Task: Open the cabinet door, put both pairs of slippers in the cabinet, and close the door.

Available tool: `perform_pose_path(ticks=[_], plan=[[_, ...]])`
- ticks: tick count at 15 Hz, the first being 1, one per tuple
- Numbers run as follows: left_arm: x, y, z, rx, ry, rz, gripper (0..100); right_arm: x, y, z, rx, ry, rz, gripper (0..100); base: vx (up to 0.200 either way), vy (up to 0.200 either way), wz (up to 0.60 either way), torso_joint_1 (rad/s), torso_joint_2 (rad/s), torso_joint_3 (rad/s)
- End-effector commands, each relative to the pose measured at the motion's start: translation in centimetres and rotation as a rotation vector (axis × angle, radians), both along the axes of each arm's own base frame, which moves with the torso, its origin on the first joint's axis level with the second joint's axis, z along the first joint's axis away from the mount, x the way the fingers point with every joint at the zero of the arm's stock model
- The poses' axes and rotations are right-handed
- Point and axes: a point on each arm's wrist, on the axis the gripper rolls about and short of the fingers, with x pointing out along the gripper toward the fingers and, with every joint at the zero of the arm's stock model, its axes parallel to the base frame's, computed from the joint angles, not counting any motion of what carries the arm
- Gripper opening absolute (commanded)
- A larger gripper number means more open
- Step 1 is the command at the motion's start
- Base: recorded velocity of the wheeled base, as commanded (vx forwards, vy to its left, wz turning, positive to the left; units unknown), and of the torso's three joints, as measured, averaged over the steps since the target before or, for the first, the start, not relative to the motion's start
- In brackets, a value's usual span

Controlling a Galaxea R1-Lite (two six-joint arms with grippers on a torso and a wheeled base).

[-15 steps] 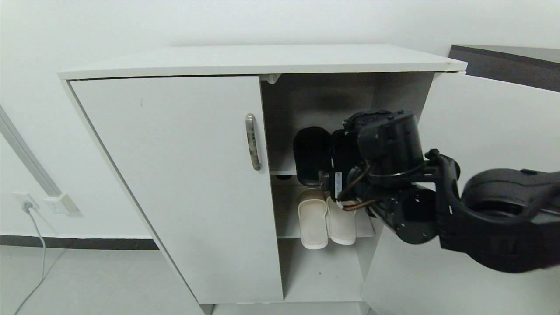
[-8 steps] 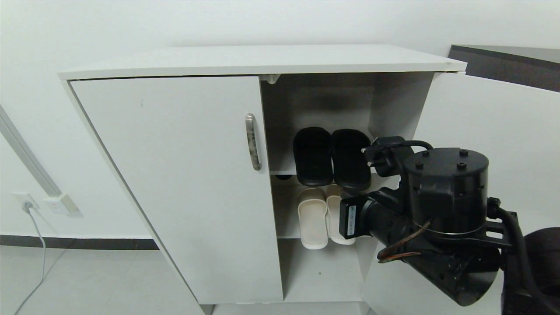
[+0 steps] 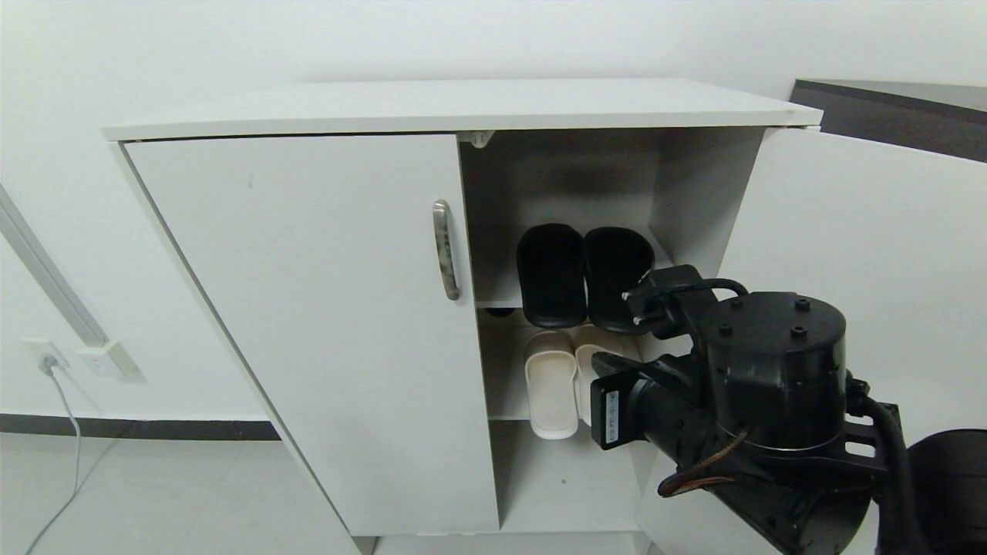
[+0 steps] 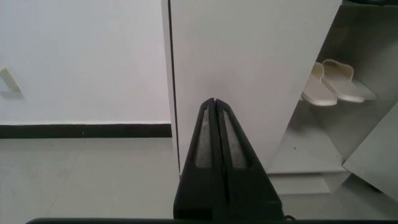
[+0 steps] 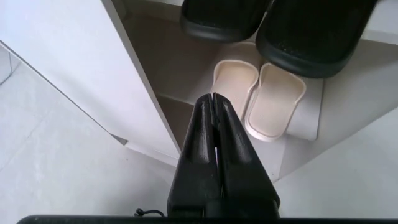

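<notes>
The white cabinet [image 3: 463,104] has its left door [image 3: 308,308] closed and its right door [image 3: 856,231] swung wide open. A black pair of slippers [image 3: 582,274] lies on the upper shelf, toes hanging over the edge. A cream-white pair of slippers [image 3: 551,381] lies on the shelf below, its right one partly hidden by my right arm [image 3: 756,401]. My right gripper [image 5: 213,96] is shut and empty, outside the cabinet, below the black slippers [image 5: 298,31] and in front of the white slippers [image 5: 261,99]. My left gripper [image 4: 213,102] is shut and empty, low before the closed door [image 4: 249,56].
A metal handle [image 3: 444,249] sits on the closed left door's edge. The cabinet's bottom compartment [image 3: 555,478] lies bare. A wall socket with a cable [image 3: 46,358] is at the far left, and grey floor [image 4: 81,180] spreads in front.
My right arm has drawn back out of the upper compartment and dropped lower and nearer, uncovering the black slippers left on the upper shelf.
</notes>
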Motion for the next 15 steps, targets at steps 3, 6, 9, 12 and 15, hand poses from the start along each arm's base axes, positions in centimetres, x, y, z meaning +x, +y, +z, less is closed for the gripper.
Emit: perform_pose_path(ticks=[3, 6, 9, 12, 15], plan=[[0.01, 0.0, 0.0, -0.001, 0.0, 0.0, 0, 0.21, 0.24, -0.71, -0.02, 0.013, -0.003, 0, -0.133, 0.0, 0.0, 0.0, 0.0, 0.002], [0.01, 0.0, 0.0, -0.001, 0.0, 0.0, 0, 0.19, 0.22, -0.79, -0.021, 0.015, -0.002, 0, -0.2, 0.0, 0.0, 0.004, 0.0, 0.002], [0.01, 0.0, 0.0, -0.001, 0.0, 0.0, 0, 0.2, 0.16, -0.87, -0.023, 0.017, -0.003, 0, -0.2, 0.0, 0.0, -0.001, 0.0, -0.001], [0.01, 0.0, 0.0, -0.001, 0.0, 0.0, 0, 0.2, 0.07, -0.95, -0.026, 0.019, -0.005, 0, -0.2, 0.0, 0.0, 0.002, 0.0, 0.002], [0.01, 0.0, 0.0, -0.001, 0.0, 0.0, 0, 0.7, -0.44, -1.28, -0.044, 0.023, -0.026, 0, -0.2, 0.0, 0.0, 0.002, 0.0, 0.004]])
